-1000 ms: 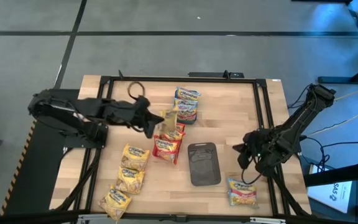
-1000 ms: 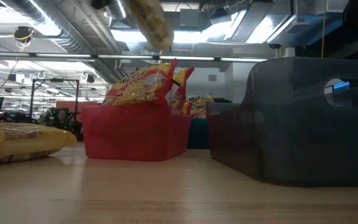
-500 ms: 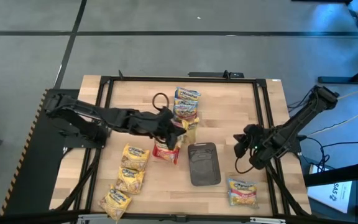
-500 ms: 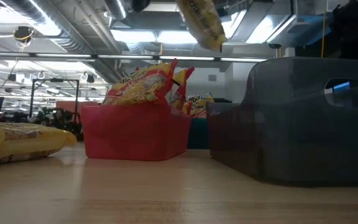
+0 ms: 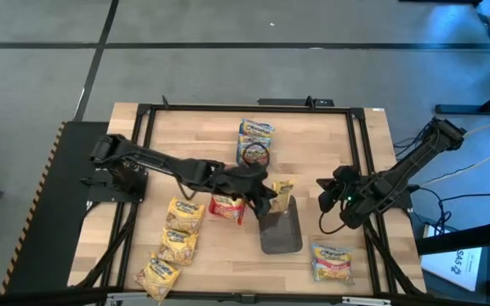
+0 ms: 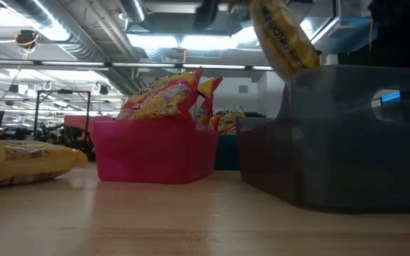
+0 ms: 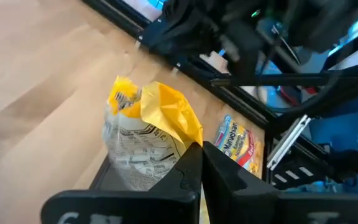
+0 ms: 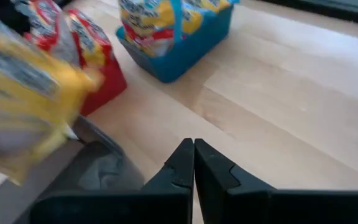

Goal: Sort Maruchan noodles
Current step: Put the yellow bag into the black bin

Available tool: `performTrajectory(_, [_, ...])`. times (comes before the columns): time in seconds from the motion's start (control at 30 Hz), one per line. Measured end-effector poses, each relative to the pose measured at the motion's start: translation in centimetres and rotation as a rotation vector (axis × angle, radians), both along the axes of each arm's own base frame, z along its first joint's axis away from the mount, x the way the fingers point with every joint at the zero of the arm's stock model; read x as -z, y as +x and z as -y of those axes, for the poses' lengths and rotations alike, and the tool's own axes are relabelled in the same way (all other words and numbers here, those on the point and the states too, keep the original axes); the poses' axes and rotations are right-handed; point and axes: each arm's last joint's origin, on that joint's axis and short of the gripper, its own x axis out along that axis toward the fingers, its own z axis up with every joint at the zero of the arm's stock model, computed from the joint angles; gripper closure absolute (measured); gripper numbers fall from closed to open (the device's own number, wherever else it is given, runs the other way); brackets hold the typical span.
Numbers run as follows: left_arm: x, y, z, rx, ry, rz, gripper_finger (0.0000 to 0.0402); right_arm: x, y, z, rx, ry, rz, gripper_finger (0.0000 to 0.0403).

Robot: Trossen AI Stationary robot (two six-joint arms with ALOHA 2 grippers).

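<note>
Noodles arrive over the grey tray

We watch the left end effector (image 5: 272, 197) swing from the table's 10 o'clock side to centre, fingers clamped on a yellow packet (image 5: 283, 194) that now hangs above the grey tray (image 5: 281, 229), not yet released. That means a drop looks imminent. Red tray (image 6: 155, 151) sits at its 9 o'clock. Right end effector (image 5: 328, 194) has edged toward the table's back at 3 o'clock, fingers pressed together, empty.

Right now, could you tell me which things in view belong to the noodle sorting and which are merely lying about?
Job:
- yellow packet in the left gripper, over the grey tray
- red tray and blue tray, holding packets
- loose yellow packets
- packet near the table's edge

Lying about:
- cables beside the right gripper
</note>
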Motion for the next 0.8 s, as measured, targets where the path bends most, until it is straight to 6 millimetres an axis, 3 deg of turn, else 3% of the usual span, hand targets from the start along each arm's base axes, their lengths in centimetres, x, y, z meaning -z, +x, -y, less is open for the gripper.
performTrajectory(0.27, [2.4, 1.6, 0.2, 0.007, -0.028, -0.034, 0.0401, -2.2, 0.4, -0.3, -0.040, -0.029, 0.025, 0.0391])
performTrajectory(0.53, [2.4, 1.8, -0.4, -0.006, -0.024, -0.023, 0.0401, -2.3, 0.4, -0.3, -0.054, -0.031, 0.011, 0.0391])
performTrajectory(0.8, [4.8, 3.0, -1.0, 0.004, -0.043, -0.081, 0.0401, -2.3, 0.4, -0.3, -0.057, -0.034, 0.007, 0.0391])
